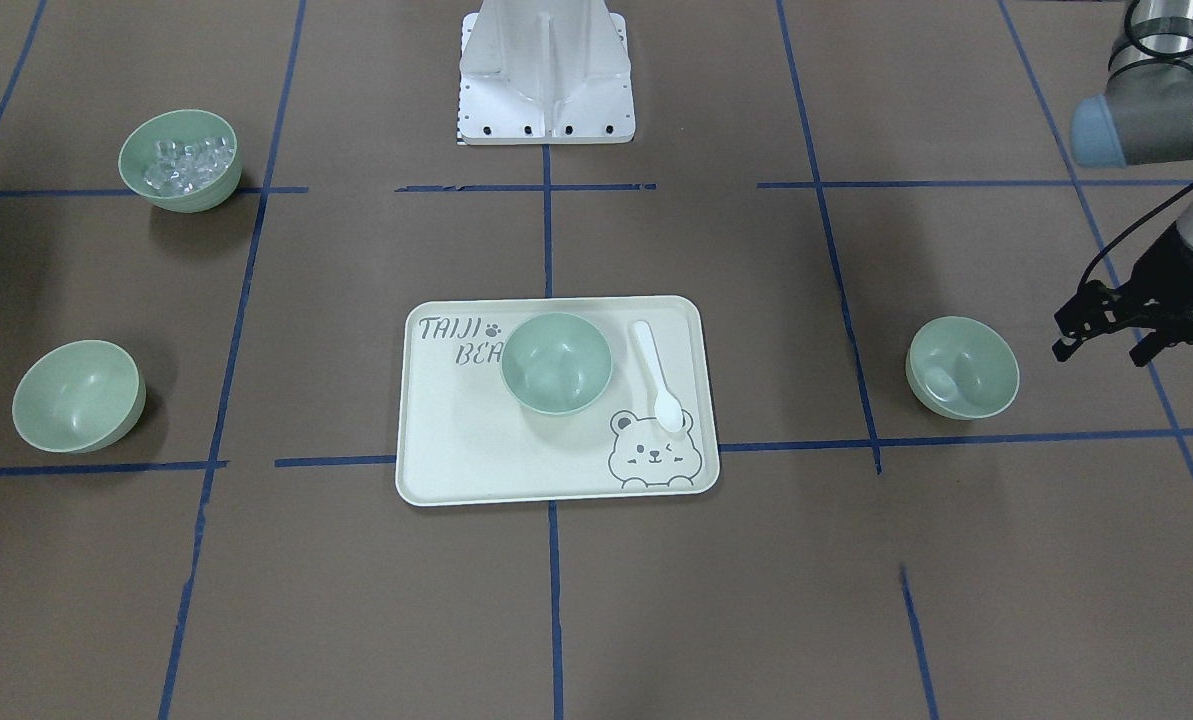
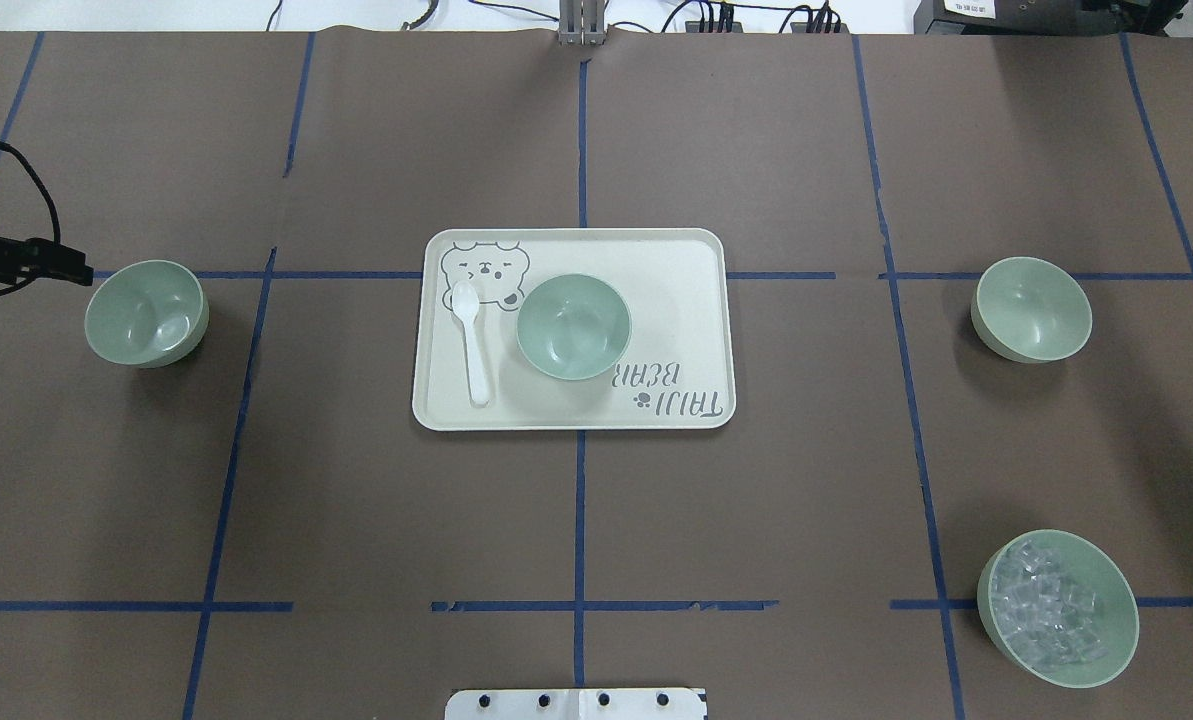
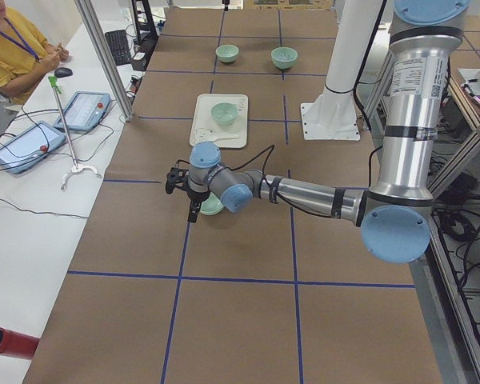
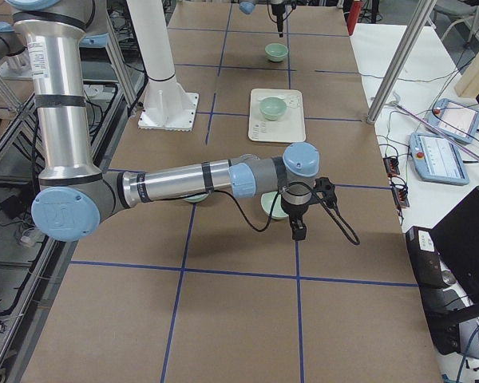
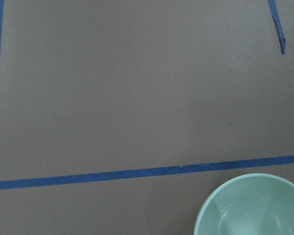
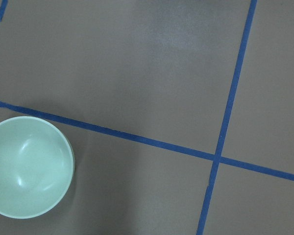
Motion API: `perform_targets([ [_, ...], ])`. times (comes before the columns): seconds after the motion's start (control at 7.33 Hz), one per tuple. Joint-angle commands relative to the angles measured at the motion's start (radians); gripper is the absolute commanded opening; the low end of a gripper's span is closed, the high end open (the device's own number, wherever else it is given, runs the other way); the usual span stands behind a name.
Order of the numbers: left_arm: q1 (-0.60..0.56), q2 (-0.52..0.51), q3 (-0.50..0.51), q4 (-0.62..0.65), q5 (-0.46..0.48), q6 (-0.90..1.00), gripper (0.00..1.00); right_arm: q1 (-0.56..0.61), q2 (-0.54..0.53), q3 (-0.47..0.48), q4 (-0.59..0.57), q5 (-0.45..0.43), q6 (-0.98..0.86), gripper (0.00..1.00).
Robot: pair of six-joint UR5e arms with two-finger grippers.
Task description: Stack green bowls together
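The left fingers (image 2: 66, 268) hover just beside the left bowl (image 2: 146, 313), which sits alone on the bench (image 2: 756, 520). They are wide apart. The sound move looks like pinching its rim, lifting clear and lowering it centred into the tray bowl (image 2: 573, 327), missing the spoon (image 2: 473, 345). The right bowl (image 2: 1032, 309) sits apart, with the right fingers (image 4: 298, 230) near it, wide apart. Blue tape (image 2: 578, 520) grids the brown bench. A seated person (image 3: 12, 56) is alongside.

The left arm (image 3: 304, 194) reaches low over the brown table (image 3: 248, 320). The left gripper (image 3: 182, 192) hangs just beside the near green bowl (image 3: 213, 207), which the wrist partly hides. Farther on, the tray (image 3: 210, 134) bears a second green bowl (image 3: 224, 114). A third green bowl (image 3: 227, 53) and a fourth bowl (image 3: 284, 57) stand beyond.
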Motion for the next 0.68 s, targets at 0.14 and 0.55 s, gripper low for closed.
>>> perform_targets([
  [0.14, 0.069, 0.0, 0.028, -0.04, 0.034, -0.082, 0.73, 0.0, -0.002, -0.001, -0.001, 0.0, 0.0, 1.0],
  [0.55, 0.096, 0.002, 0.031, -0.042, 0.036, -0.128, 0.1, 0.001, -0.002, -0.001, -0.001, 0.0, 0.0, 1.0],
])
